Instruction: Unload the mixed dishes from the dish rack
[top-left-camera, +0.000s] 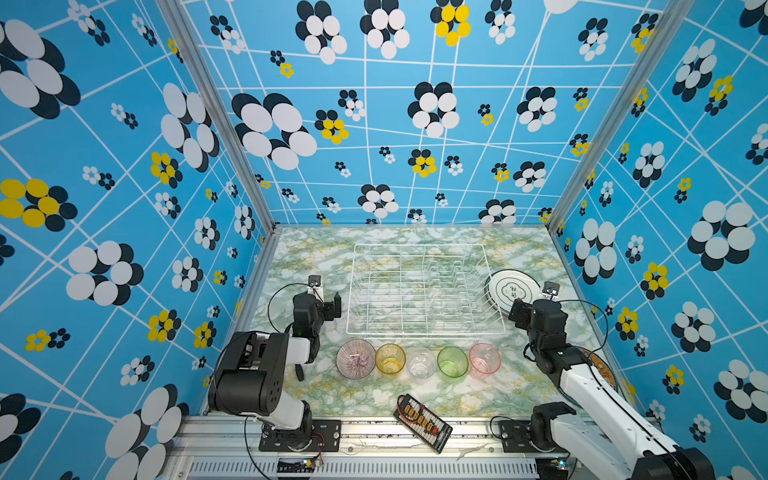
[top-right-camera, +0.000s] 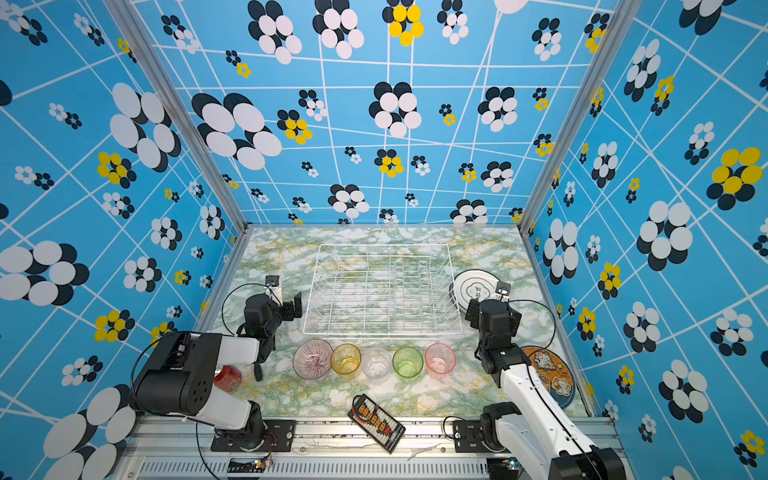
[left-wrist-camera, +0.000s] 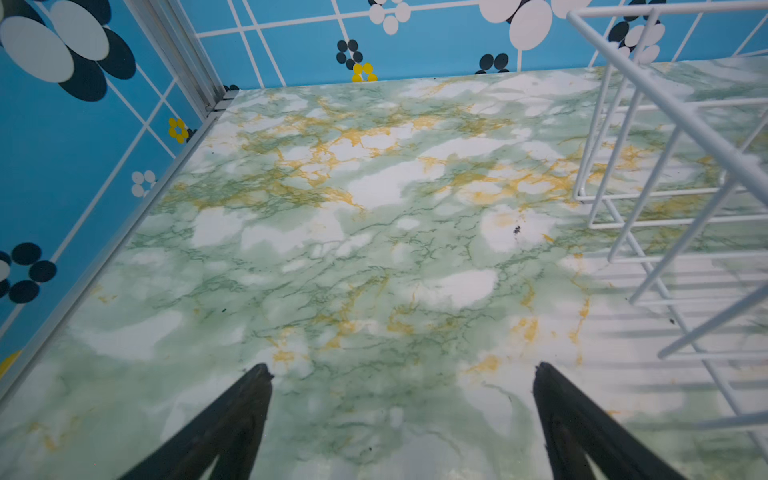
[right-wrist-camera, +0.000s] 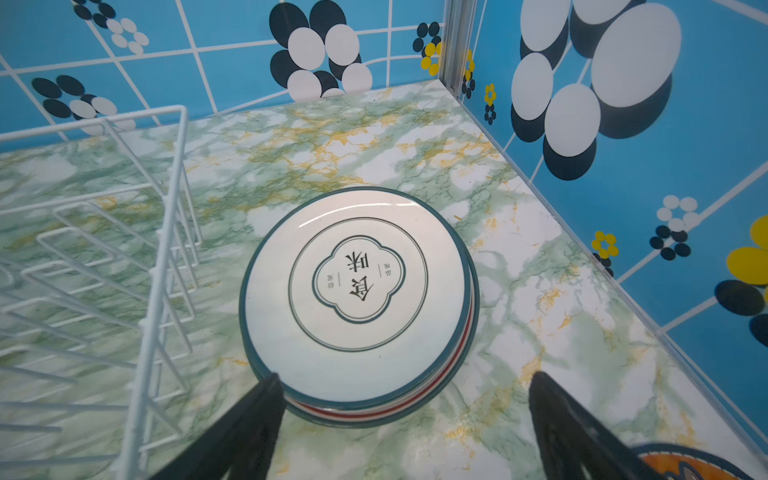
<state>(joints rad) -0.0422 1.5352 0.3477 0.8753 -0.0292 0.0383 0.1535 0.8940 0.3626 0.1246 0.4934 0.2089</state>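
Right at the front edge a black connector board (top-left-camera: 422, 420) is lying half on the table (top-left-camera: 309, 253). A red can (top-right-camera: 227, 378) is peeking out under the left arm, and an orange cartoon mat (top-right-camera: 548, 376) is lying partly under the right one.

Next row back: ribbed bowl (top-left-camera: 355, 358), yellow tumbler (top-left-camera: 390, 358), clear tumbler (top-left-camera: 421, 363), green tumbler (top-left-camera: 452, 361) and pink tumbler (top-left-camera: 484, 359) are standing upright side by side, just in front of the dish rack (top-left-camera: 424, 333) and all outside it.

Left gripper (left-wrist-camera: 403, 374) is hanging over bare marble by the rack's left side, fingers spread wide w/ nothing btwn them. Right gripper (right-wrist-camera: 405, 382) is spread wide too, holding nothing — one fingertip is hovering above the near edge of the plates (right-wrist-camera: 357, 291). The plates are lying stacked flat on the table, just right of the rack.
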